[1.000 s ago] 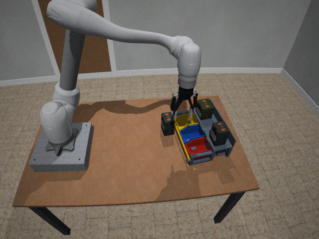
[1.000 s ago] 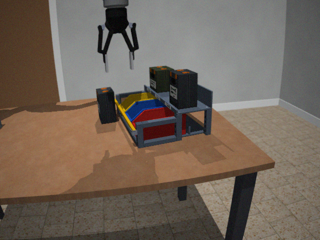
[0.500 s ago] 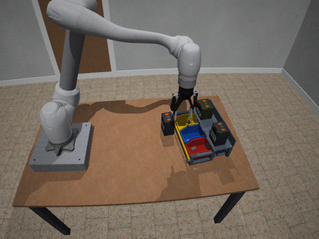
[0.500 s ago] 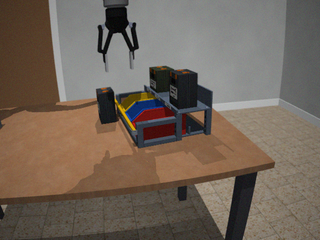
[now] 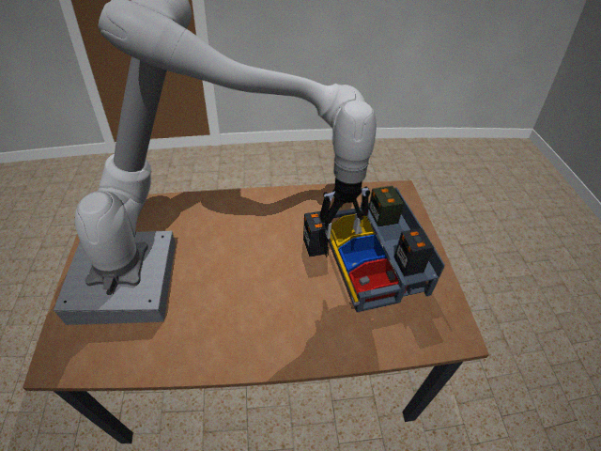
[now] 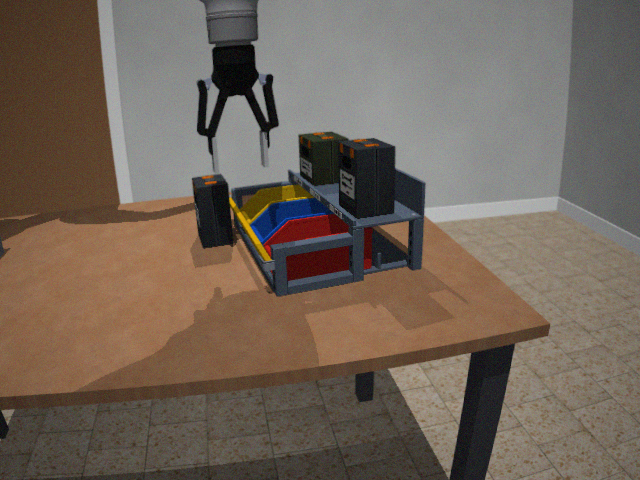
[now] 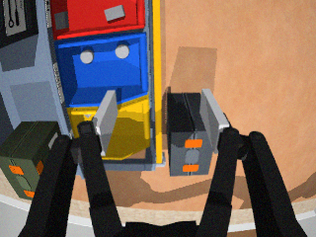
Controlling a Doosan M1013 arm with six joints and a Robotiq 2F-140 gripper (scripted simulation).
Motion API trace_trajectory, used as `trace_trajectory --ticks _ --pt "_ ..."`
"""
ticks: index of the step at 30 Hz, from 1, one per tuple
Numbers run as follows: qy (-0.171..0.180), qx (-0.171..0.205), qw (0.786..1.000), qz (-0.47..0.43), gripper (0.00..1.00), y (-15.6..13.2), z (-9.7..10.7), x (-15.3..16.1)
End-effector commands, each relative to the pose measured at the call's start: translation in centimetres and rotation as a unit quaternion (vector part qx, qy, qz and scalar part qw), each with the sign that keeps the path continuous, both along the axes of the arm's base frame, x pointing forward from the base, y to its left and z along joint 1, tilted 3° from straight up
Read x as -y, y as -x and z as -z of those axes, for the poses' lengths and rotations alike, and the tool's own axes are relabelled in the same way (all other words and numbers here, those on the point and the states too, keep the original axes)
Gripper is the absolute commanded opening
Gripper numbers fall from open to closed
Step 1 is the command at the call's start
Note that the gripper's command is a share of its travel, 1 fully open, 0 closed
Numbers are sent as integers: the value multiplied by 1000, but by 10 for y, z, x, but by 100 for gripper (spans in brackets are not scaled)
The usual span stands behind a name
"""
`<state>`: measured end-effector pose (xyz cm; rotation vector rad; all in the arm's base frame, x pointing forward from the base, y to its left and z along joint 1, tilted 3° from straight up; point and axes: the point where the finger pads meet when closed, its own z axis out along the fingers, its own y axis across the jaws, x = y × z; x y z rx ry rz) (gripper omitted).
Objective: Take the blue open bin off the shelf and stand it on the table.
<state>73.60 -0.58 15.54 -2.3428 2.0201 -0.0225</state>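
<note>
Gripper [image 5: 344, 227] [image 6: 240, 165] [image 7: 158, 101] partway open, nothing in it, blue bin [image 5: 362, 252] [image 6: 297, 208] [image 7: 104, 74] left of centre up top, on the shelf [image 5: 380, 292] [image 6: 357, 253] [image 7: 30, 99] beside yellow [image 5: 349, 227] [image 6: 279, 193] [image 7: 130, 128], so probably a decent chance of clipping yellow or the bench's [image 5: 233, 291] [image 6: 155, 310] [image 7: 257, 89] black case [image 5: 315, 238] [image 6: 212, 211] [image 7: 190, 153] from dropping straight down, tbh.
</note>
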Motion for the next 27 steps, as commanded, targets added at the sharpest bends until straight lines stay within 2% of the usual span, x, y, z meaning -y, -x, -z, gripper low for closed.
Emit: trace_trajectory --ticks 1,8,13,27 --pt "-1 1 1000 0 57 -1 1 -1" --pt "-1 1 1000 0 57 -1 1 -1" --pt "-1 1 1000 0 57 -3 45 -2" --pt "-1 1 1000 0 57 -2 41 -2"
